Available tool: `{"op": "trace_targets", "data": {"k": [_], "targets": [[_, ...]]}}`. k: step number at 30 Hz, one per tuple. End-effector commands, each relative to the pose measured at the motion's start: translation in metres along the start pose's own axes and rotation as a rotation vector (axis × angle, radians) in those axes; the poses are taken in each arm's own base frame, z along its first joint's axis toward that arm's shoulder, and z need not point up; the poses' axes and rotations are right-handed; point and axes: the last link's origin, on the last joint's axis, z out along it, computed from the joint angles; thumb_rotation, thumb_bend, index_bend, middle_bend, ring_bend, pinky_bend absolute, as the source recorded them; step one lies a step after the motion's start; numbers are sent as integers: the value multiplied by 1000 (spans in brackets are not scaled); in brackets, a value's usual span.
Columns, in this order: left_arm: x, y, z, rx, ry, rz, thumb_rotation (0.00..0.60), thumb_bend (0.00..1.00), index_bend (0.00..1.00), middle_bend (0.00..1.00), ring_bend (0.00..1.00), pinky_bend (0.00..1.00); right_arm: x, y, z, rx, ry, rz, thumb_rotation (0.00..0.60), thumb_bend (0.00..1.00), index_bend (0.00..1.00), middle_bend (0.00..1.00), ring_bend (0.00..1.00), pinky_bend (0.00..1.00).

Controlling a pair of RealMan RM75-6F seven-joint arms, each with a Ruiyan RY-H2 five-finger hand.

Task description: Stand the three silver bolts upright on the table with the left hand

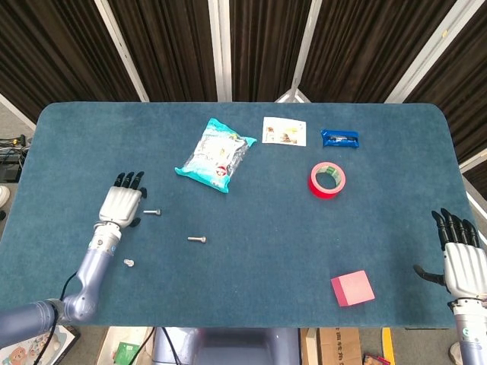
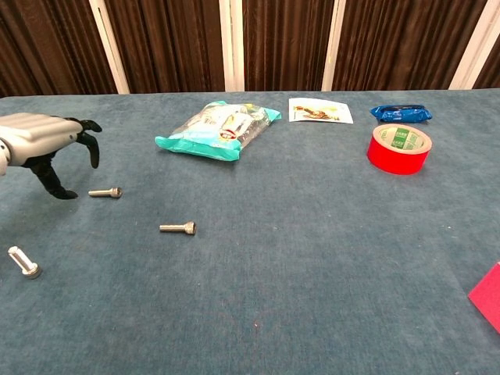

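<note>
Head view showed that you had the left robot hand [image 1: 122,203] over the worktop [image 1: 251,266] near its left edge, with the fingers apart and nothing between them. The right robot hand [image 1: 462,262] waited at the right edge, also with spread fingers and holding nothing.

Two of the three silver bolts were lying on their sides, and the third was already standing on its head. The first bolt [image 1: 152,212] lay just beside the fingertips [image 2: 69,193] of the left robot hand, not touched by them as far as I could tell. The second bolt [image 1: 197,239] lay a little more toward the middle of the worktop, and the third bolt [image 1: 128,263] was near the front edge, close beside your left forearm.

I judged the bolts to be small, hard and light, with smooth metal that could slip or roll away on the cloth surface if you pushed it sideways. A pinch on the shank close to the head seemed to me the safest, so the wide head could be put down flat as a base. The snack bag [image 1: 215,153], red tape roll [image 1: 328,179] and pink block [image 1: 352,288] were well apart from this area.
</note>
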Motion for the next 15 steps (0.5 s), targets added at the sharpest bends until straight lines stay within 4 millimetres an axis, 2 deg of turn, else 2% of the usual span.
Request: {"op": "trace_targets", "data": {"k": [1,12,15], "targets": [[-2,5,2,-8,10,4,600,359,406,7,0,0,1,1,-1,-5,2,4,600,0,1,0,0,0],[-9,12,5,-6,-2,10,600,376,427,14,0,0,2,1,-1,-18,11,13,600,0,1,0,0,0],[-12,13,5,-9,-5,9,600,407,447,17,0,0,2,1,-1,-22,12,14,600,0,1,0,0,0]]}}
